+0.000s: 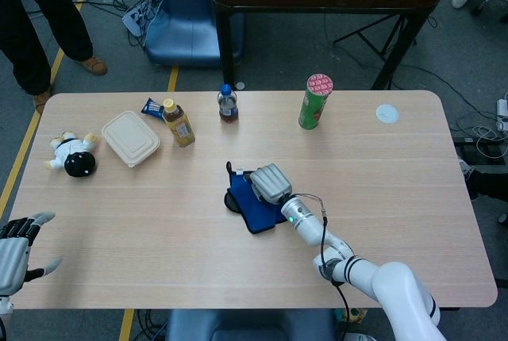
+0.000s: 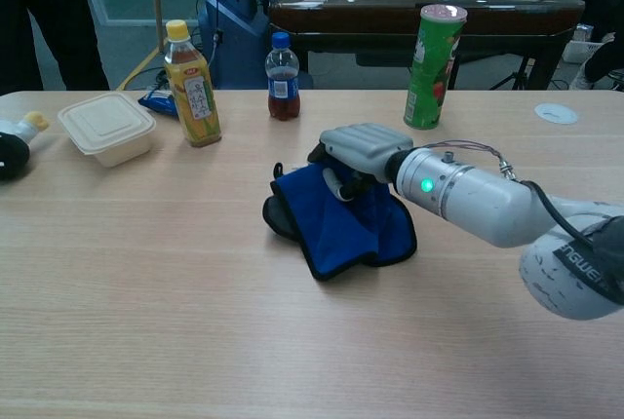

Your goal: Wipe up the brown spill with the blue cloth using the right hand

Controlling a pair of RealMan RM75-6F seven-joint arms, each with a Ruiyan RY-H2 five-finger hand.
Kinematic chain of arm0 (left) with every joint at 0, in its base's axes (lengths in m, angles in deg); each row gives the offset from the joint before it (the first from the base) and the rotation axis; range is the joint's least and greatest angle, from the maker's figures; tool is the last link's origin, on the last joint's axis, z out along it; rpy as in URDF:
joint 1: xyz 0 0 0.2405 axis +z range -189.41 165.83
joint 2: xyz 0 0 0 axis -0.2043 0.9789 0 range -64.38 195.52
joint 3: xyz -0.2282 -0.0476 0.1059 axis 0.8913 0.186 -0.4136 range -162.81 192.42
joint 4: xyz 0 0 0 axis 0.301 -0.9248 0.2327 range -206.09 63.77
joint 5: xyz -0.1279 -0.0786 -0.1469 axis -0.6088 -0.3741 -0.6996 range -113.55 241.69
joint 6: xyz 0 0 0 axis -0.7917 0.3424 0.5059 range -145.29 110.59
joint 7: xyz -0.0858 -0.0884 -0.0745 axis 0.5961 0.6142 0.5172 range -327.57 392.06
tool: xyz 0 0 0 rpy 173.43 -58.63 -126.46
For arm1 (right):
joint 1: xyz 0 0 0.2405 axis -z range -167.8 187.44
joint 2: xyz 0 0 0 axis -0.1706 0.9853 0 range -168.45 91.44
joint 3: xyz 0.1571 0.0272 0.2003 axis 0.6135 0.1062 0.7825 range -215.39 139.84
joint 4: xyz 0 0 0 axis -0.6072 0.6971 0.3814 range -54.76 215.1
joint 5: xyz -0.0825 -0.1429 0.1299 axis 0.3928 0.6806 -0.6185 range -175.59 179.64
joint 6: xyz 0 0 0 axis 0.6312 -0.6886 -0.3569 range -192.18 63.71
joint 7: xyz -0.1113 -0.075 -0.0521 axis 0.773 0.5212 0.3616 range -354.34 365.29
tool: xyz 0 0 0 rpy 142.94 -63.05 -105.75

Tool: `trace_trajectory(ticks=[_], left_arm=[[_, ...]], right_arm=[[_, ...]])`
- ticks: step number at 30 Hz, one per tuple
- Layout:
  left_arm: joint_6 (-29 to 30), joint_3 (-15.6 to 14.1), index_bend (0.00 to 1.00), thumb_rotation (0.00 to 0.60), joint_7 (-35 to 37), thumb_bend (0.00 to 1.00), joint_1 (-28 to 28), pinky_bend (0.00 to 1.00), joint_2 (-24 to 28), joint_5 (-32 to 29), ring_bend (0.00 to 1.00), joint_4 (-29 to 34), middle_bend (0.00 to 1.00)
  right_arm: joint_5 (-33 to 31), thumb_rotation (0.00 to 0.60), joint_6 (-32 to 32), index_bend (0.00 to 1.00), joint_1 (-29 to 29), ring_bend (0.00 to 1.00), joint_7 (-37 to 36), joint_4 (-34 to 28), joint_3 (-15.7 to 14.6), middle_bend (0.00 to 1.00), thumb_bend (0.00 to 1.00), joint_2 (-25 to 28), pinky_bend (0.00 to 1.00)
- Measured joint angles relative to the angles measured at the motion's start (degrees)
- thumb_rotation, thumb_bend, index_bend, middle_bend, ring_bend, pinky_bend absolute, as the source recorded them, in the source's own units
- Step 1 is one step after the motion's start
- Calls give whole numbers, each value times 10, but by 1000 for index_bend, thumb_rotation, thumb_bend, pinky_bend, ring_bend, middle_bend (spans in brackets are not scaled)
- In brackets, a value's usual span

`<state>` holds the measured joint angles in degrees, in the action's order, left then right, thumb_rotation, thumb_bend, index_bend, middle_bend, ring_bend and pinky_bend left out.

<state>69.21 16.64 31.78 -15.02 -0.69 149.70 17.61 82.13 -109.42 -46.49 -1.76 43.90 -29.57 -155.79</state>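
Blue cloth (image 2: 341,224) lies bunched on the tabletop (image 2: 146,273), gripped and pressed down by the right hand (image 2: 356,151); spill hidden beneath. Wiping underway; next, sweep sideways.

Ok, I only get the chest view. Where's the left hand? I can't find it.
Observer: It shows only in the head view: the left hand is beside the near left corner of the table, fingers spread, holding nothing.
Operator: And what's that black thing at my left edge?
Observer: A small toy, lying on the table just left of the white box.
Operator: Is any brown peeking out behind the cloth?
Observer: From above, none shows. The cloth lies on the table with the right hand on top of it.
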Motion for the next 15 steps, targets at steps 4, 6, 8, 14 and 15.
trace_trajectory(ticks=[4,6,8,14,15], left_arm=[[-1,0,223,600,-2,127,0,160,0,-1,206,1,223],[-2,0,223,600,-2,127,0,160,-1,-2,206,2,223],[-4,0,223,600,-2,127,-1,160,-2,-1,206,2,223],[-6,-1,223,600,-4,127,-3,160,-4,0,206,3,223],[-6,-1,223,600,-4,127,-3,160,-3,0,206,4,223]], right_arm=[[21,600,-3,624,8,500,-18,16,-21,566,735,-5,707],[31,600,-10,624,14,499,-23,26,-31,566,735,-7,706],[39,600,-14,624,20,499,-29,35,-39,566,735,-8,706],[45,600,-13,624,28,494,-36,57,-45,566,735,-8,703],[44,600,-12,624,29,493,-37,60,-43,566,734,-8,702]])
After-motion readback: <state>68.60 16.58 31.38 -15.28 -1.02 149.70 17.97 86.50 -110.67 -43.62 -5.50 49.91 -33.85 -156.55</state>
